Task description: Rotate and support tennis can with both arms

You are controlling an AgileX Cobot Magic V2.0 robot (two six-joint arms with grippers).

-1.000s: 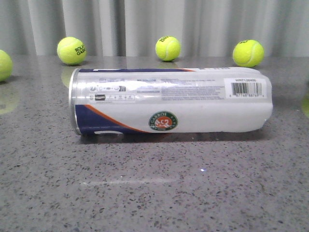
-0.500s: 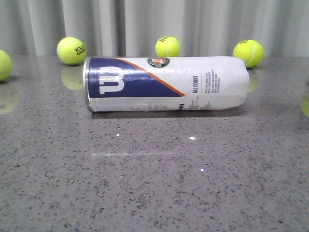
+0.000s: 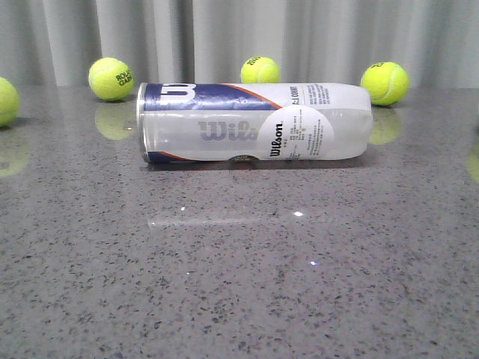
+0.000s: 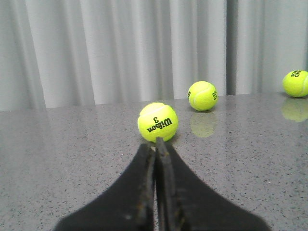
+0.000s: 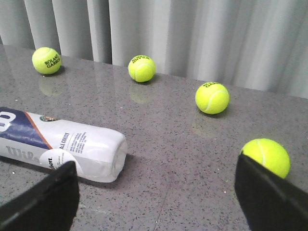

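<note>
The tennis can (image 3: pixel 254 123) lies on its side on the grey table, silver rim to the left, white closed end to the right. Its navy band is on top and a round white Wilson sticker faces me. No gripper shows in the front view. In the right wrist view the can (image 5: pixel 62 149) lies ahead and to one side of my right gripper (image 5: pixel 156 185), whose fingers (image 5: pixel 48 199) are wide apart and empty. My left gripper (image 4: pixel 155 144) is shut and empty, with its tips just before a tennis ball (image 4: pixel 158 121). The can is out of that view.
Tennis balls (image 3: pixel 111 78) (image 3: pixel 260 71) (image 3: pixel 385 82) stand along the back of the table by a grey curtain, another at the left edge (image 3: pixel 6 101). In the right wrist view one ball (image 5: pixel 266 156) lies by the right finger and others (image 5: pixel 212 97) (image 5: pixel 141 68) farther off.
The can has rolled away from me toward the back of the table, turning about its long axis: barcode and emblem side, then navy W, now the Wilson sticker faces me.
</note>
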